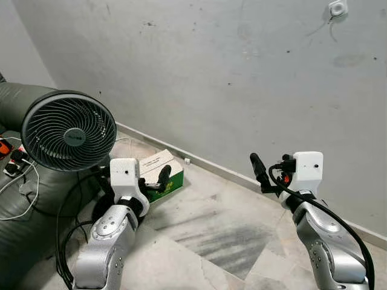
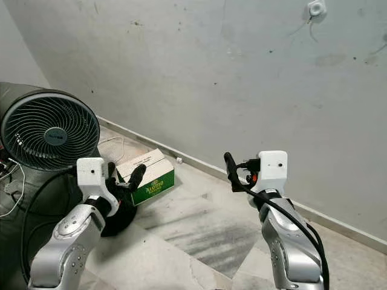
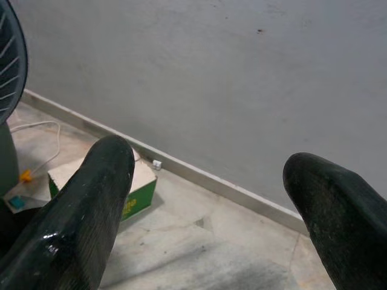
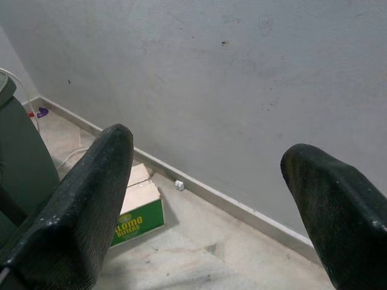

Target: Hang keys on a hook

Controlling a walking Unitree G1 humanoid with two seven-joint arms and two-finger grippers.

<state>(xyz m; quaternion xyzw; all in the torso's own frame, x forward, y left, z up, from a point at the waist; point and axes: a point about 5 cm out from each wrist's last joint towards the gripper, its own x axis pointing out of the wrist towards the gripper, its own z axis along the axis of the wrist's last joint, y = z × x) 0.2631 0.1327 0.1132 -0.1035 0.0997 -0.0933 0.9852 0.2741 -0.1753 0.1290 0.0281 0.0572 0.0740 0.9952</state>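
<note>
A lived-in home room: bare grey wall [image 1: 242, 78], marble floor [image 1: 205, 235], a black fan [image 1: 68, 131], dark sofa [image 1: 18, 103], a green carton [image 1: 162, 174].

You had a grey-and-white marble-patterned tile floor [image 1: 217, 235] running up to a pale skirting strip at the foot of the grey wall. On it lay a green cardboard box with a white top [image 1: 162, 175], near the skirting. A small white object [image 1: 187, 161] sat just beside the skirting. A black round-grilled fan [image 1: 68, 131] stood left of the box, with a white cable trailing over the tiles.
</note>
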